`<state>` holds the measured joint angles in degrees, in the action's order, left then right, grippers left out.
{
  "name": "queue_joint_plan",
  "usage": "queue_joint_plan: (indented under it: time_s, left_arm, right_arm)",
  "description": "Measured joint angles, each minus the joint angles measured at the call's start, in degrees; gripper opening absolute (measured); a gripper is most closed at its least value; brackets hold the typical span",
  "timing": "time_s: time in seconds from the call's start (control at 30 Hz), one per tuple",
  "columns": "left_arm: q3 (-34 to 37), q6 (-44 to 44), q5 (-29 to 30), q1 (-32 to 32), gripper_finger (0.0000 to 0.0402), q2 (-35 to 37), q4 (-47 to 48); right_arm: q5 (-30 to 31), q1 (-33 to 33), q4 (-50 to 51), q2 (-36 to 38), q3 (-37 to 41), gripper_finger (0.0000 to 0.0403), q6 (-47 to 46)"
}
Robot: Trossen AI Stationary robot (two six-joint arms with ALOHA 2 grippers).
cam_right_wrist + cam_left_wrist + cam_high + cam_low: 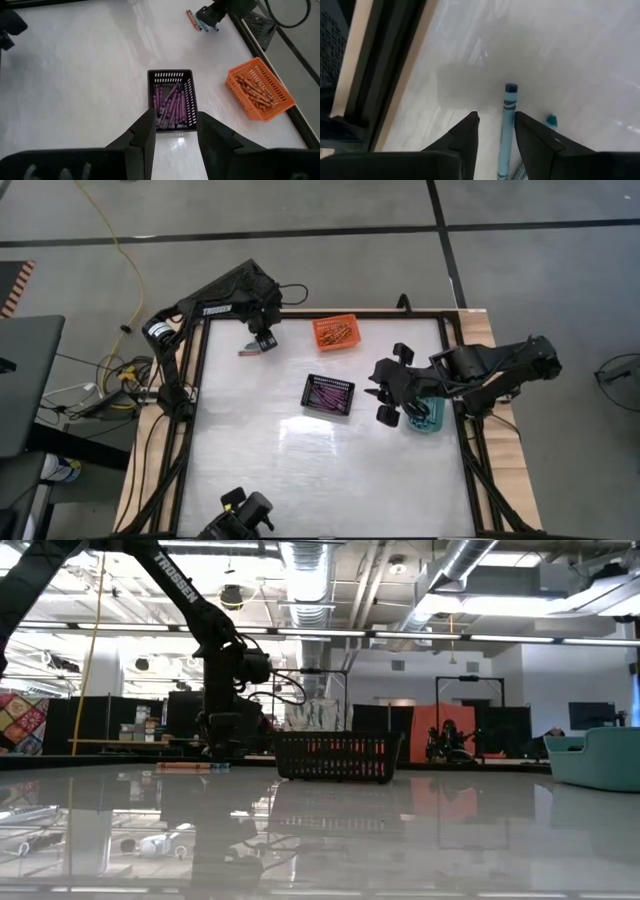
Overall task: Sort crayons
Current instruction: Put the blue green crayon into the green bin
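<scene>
left gripper (496, 134) is down at the table's far left corner, fingers parted around a blue crayon (507, 131) lying there, not clearly clamped. right gripper (176, 131), open and empty, hovers by the teal basket (428, 418).

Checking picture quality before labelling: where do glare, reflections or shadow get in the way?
High view: bright glare patch on the table near the black basket. Low view: glossy tabletop mirrors ceiling lights and that basket. Left wrist view: soft shadow ahead of the blue crayon.
</scene>
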<state>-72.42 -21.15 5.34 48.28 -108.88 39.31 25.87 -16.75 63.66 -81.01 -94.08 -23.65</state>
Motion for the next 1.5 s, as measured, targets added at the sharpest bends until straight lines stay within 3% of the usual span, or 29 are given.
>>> queue_joint_plan:
  time_s: [0.5,0.63,0.93,1.03,1.2,1.5]
  left_arm:
    - [-0.78,-0.87,0.46,-1.92,0.0055,-4.85,1.21]
    - [-3.73,-1.72,0.40,-1.92,0.0011,-5.29,3.11]
    - [-14.76,-1.07,-3.69,-3.17,0.0002,-5.64,7.46]
    - [-19.18,-0.50,-7.48,-4.86,0.0002,-5.73,8.48]
    - [-25.51,2.49,-19.60,-9.37,0.0001,-5.64,9.47]
    - [-33.40,7.75,-44.28,-18.19,0.0000,-5.48,4.49]
  right_arm:
    - [1.50,-0.92,-0.24,0.00,0.00,0.0136,-1.87]
    - [1.80,-1.60,-0.21,0.00,0.00,0.0136,-1.87]
    - [2.73,-1.49,-0.04,0.00,0.00,0.0137,-1.89]
    - [2.73,-1.49,0.03,0.00,0.00,0.0137,-2.04]
    - [2.88,-1.49,3.99,0.00,0.00,0.0137,-6.54]
    - [13.92,-4.70,6.81,1.38,8.11,0.0137,-24.10]
